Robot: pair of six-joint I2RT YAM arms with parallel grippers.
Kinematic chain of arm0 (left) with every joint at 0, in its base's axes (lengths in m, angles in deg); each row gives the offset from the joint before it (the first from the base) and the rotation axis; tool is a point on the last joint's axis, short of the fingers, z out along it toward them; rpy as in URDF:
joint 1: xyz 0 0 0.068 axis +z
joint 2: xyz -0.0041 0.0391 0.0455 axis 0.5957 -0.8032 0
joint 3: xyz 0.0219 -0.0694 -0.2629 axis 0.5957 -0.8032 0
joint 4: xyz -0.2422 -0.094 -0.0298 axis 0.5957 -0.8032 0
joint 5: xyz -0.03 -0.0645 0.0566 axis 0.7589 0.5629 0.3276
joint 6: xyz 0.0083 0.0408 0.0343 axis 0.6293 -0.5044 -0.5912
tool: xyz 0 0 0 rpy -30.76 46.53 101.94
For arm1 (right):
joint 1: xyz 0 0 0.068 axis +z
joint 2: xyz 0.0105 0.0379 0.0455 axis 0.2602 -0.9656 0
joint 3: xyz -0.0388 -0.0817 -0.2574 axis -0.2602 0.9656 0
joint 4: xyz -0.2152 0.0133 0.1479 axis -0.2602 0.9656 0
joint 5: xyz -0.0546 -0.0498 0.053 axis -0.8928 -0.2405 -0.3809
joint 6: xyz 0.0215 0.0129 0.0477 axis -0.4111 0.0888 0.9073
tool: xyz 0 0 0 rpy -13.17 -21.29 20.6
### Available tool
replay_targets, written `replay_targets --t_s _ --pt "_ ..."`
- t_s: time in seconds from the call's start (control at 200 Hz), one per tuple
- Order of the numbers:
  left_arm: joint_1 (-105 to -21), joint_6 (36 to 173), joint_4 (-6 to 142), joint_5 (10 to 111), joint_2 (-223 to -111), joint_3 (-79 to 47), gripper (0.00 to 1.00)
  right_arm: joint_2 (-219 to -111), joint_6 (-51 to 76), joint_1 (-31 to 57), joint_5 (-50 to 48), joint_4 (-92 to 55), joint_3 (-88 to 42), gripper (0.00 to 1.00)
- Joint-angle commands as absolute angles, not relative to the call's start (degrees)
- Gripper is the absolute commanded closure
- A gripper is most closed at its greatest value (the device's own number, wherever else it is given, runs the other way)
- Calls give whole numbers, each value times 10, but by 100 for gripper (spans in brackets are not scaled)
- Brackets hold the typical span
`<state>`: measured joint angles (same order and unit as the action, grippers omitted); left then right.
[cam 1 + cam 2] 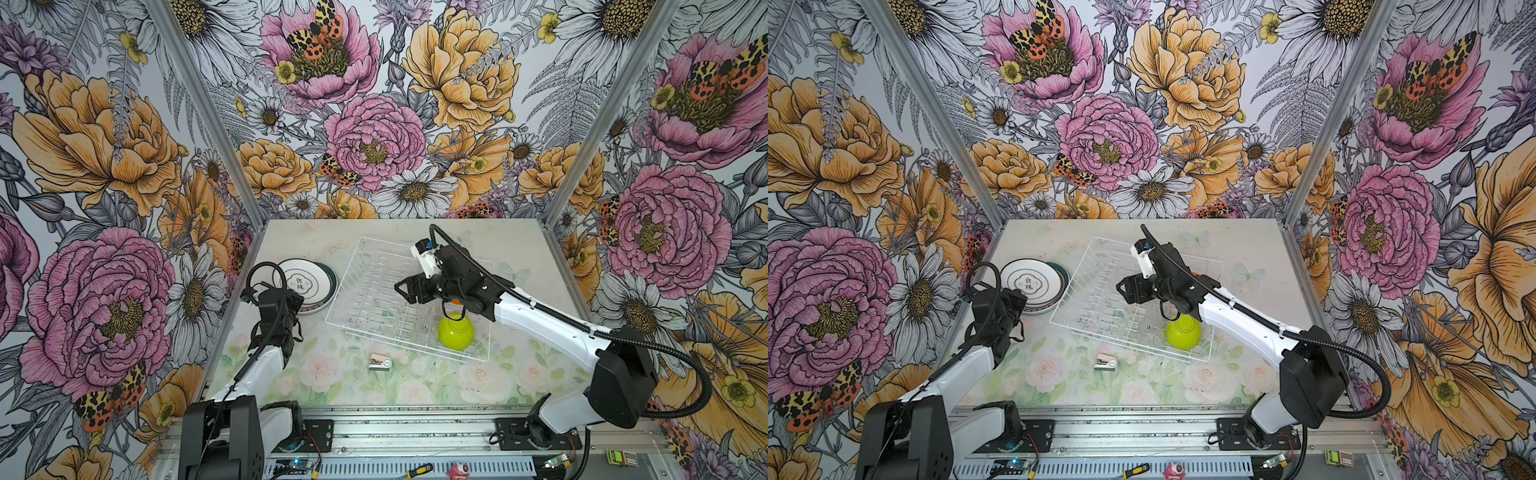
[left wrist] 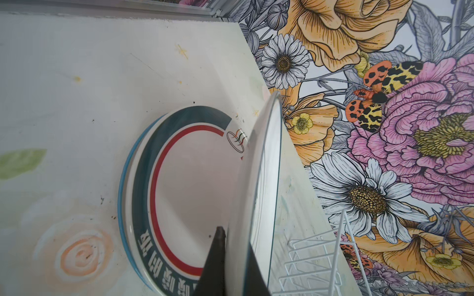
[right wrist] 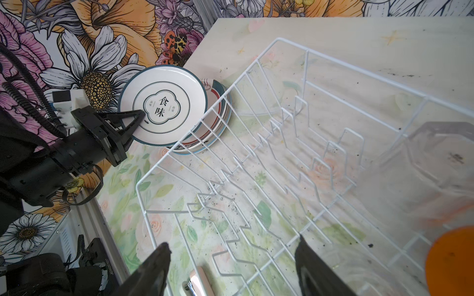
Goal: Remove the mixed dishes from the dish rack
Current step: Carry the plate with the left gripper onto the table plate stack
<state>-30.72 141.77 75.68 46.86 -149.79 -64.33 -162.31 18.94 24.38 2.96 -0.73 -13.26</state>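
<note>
White wire forms the dish rack [image 1: 371, 291], which sits at a slant in the middle of the flower-printed table [image 1: 415, 390]. Its rows of tines stand bare across most of the floor.

In both top views a lime-green bowl [image 1: 455, 332] lies mouth-down in the rack's near right corner. A clear tumbler [image 1: 424, 328] is just beside it, and it is hard to make out against the wires. In the right wrist view a blurred clear tumbler shape and part of an orange bowl [image 3: 451, 261] crowd one corner of the picture. I cannot tell how many glasses there are.

Outside the rack, touching its left side, the plates are gathered on the table. The left gripper [image 3: 140, 118] is clenched on the rim of the top plate [image 3: 166, 105], a white, teal-edged one with dark characters in the centre. That plate sits offset over two more plates [image 3: 218, 120], one ringed in teal and red. In the left wrist view it stands at an angle to them. I cannot tell whether its far edge rests on them.

The right gripper [image 1: 405, 291] hangs above the rack's middle. Its jaws are spread wide with nothing between them, and it points toward the plates.

A small pink-white stapler-like object [image 1: 379, 362] lies on the table just in front of the rack.
</note>
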Motion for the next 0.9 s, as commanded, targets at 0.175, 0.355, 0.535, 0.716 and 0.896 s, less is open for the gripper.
replay_targets --t_s 0.175,0.355,0.535,0.716,0.896 --pt "-301 1413 732 528 -1574 -573 100 -1599 178 233 6 -19 -113 23" --pt "-300 1408 721 545 -1614 -554 100 -1596 180 228 5 -19 -108 23" --pt "-299 1386 689 552 -1632 -527 88 -1589 183 221 1 -19 -102 23" --pt "-299 1383 690 554 -1632 -528 67 -1590 184 218 3 -20 -104 23" --pt "-299 1381 689 562 -1637 -529 51 -1596 187 217 9 -19 -109 23"
